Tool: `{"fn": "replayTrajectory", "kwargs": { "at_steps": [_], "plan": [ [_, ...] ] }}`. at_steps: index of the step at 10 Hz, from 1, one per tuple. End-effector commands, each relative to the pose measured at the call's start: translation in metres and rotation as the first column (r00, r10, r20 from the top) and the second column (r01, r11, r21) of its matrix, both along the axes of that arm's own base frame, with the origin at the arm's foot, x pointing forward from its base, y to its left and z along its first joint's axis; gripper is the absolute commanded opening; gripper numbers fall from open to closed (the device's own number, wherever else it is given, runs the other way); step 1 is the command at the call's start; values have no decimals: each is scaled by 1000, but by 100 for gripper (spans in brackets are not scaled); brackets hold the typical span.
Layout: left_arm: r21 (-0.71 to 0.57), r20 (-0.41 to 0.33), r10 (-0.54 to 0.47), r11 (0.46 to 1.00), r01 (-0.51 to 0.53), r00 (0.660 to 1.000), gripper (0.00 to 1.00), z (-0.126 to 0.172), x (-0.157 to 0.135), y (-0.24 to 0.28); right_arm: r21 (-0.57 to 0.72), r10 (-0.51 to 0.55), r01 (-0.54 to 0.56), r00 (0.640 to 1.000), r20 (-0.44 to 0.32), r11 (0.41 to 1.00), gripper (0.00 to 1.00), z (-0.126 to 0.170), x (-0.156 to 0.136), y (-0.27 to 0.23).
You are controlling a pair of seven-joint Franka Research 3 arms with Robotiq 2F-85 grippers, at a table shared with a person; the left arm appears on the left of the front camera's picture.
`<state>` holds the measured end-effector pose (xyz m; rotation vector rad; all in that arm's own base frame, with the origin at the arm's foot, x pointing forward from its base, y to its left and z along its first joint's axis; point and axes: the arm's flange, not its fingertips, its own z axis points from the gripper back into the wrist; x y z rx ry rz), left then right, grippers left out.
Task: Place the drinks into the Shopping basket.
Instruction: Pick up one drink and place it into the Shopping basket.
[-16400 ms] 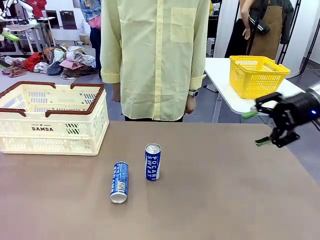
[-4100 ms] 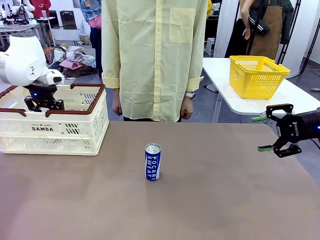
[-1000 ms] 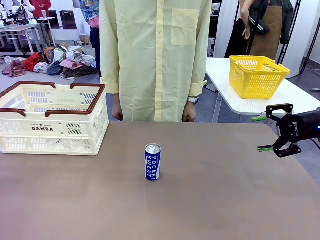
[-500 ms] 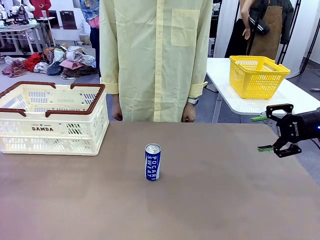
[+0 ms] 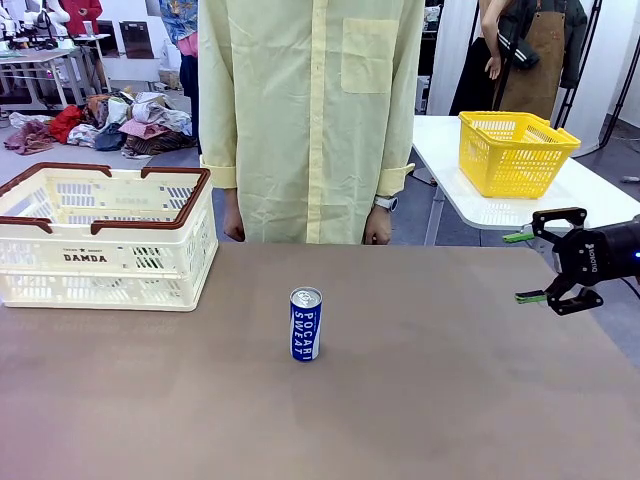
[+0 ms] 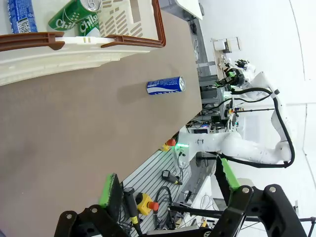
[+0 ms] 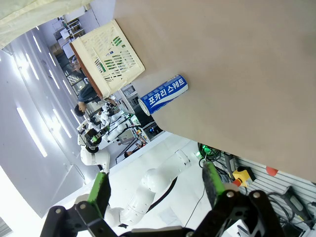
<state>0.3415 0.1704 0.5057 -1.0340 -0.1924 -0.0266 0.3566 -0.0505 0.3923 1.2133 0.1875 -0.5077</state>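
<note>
Between picks, both grippers [image 6: 168, 207] [image 5: 545, 265] empty and wide open; next, reaching for upright blue Pocari Sweat can [image 5: 305, 324] at centre, then carrying toward DAMDA basket [image 5: 105, 240] at ten o'clock.

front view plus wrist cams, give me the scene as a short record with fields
table: brown top
blue drink can: upright near table centre, apart from both grippers
Shopping basket: cream, brown rim, far left of table
inside basket: two green cans and another blue can, lying down
right gripper: open, empty, at the table's right edge
left gripper: open, empty
person: yellow shirt, standing at far side
</note>
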Motion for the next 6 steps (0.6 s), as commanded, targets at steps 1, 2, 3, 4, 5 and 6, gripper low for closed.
{"fn": "replayTrajectory", "kwargs": {
  "at_steps": [1,2,3,4,5,6],
  "plan": [
    [24,-64,56,998,-55,996,100,19,-12,-22,0,-1,1,1000,-14,1000,100,4,0,0],
    [59,-33,60,997,-58,998,100,42,-22,-55,0,-1,1,1000,-14,1000,100,4,0,0],
    [112,40,17,993,-22,999,100,68,-35,-97,0,-1,1,1000,-14,1000,100,4,0,0],
    [221,27,-41,975,34,999,100,87,-42,-147,0,-1,1,1000,-14,1000,100,4,0,0],
    [291,-62,-41,955,58,997,100,97,-46,-195,0,-1,1,1000,-14,1000,100,4,0,0],
    [363,-67,22,932,4,997,100,101,-50,-252,0,-1,1,1000,-14,1000,100,4,0,0]
  ]
}}
